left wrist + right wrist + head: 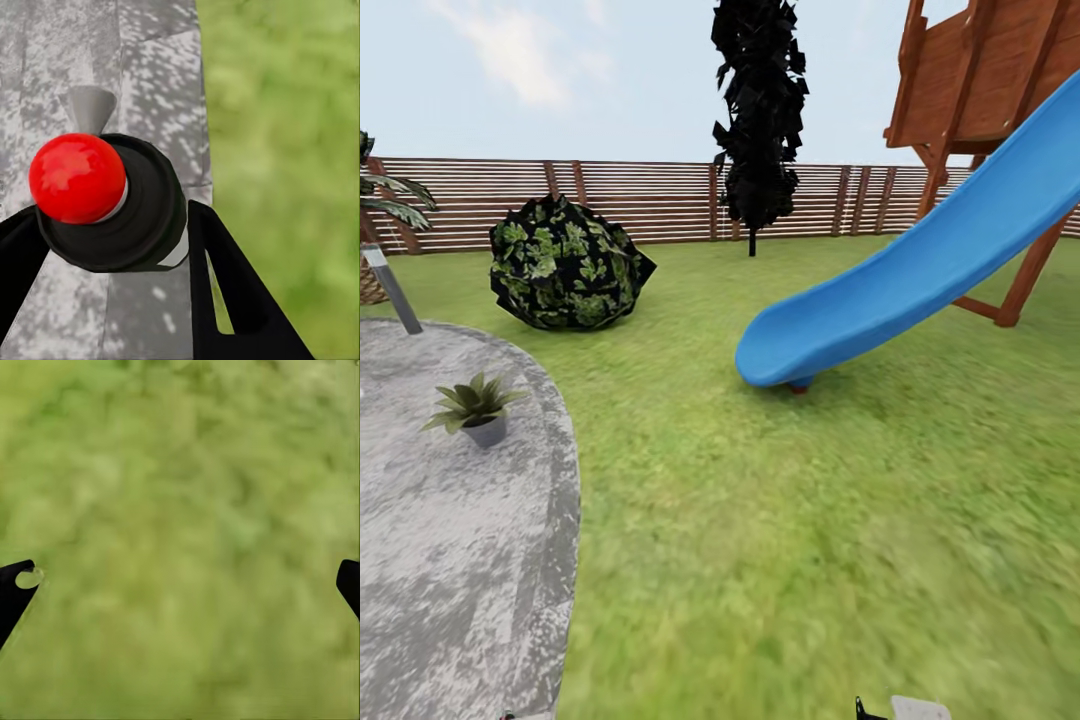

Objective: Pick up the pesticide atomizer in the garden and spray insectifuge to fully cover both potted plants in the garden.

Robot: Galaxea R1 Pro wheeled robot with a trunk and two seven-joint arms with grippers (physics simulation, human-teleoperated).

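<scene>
Gripping a red-knobbed black object [105, 202], left fingers [232, 292]; right fingers [15, 592] wide apart.

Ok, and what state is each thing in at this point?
Plant: upright in its pot, on the patio.
Left gripper: shut on a red-knobbed black object, above the patio's edge.
Right gripper: open, empty, above grass.
</scene>
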